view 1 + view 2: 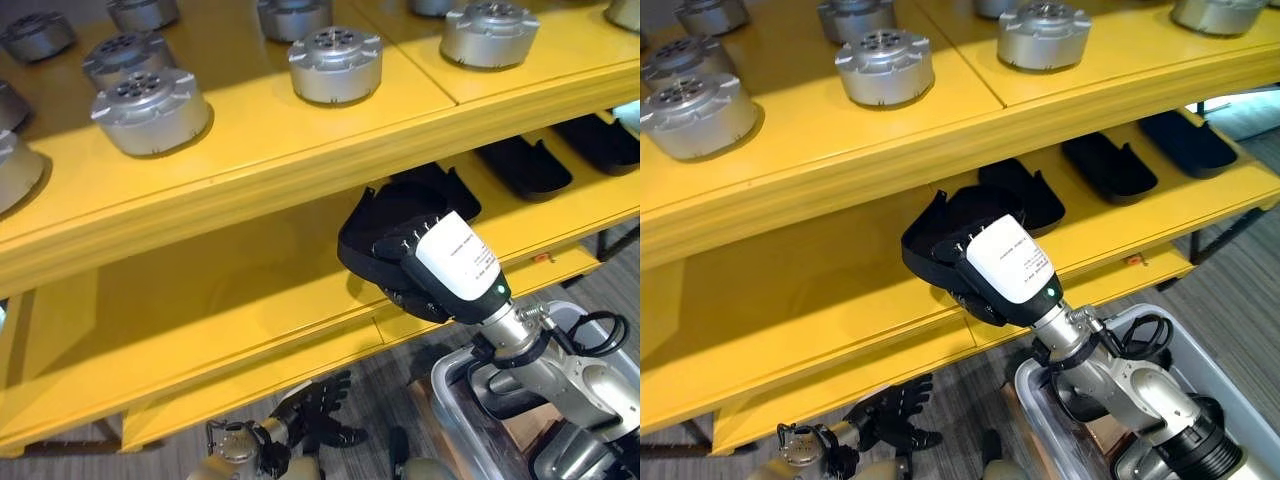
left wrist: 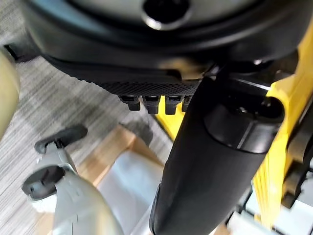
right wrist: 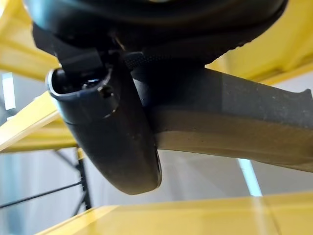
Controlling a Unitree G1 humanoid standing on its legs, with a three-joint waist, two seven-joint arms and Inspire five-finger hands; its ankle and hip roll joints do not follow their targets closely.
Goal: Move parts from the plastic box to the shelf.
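My right hand (image 1: 432, 283) reaches up from the lower right and is shut on a black moulded part (image 1: 385, 222), holding it tilted at the front of the yellow lower shelf (image 1: 200, 300). In the right wrist view the thumb (image 3: 112, 137) presses against the part's edge (image 3: 244, 112). The part hangs just left of three more black parts (image 1: 525, 165) lying in a row on that shelf. The clear plastic box (image 1: 1040, 405) stands on the floor below my right arm. My left hand (image 1: 322, 405) hangs low by the floor, fingers relaxed and holding nothing.
The upper yellow shelf (image 1: 300, 140) carries several round silver metal parts (image 1: 335, 62), and its front edge overhangs the lower shelf. The lower shelf has bare room to the left of the held part. Grey carpet (image 1: 1240, 290) lies beneath.
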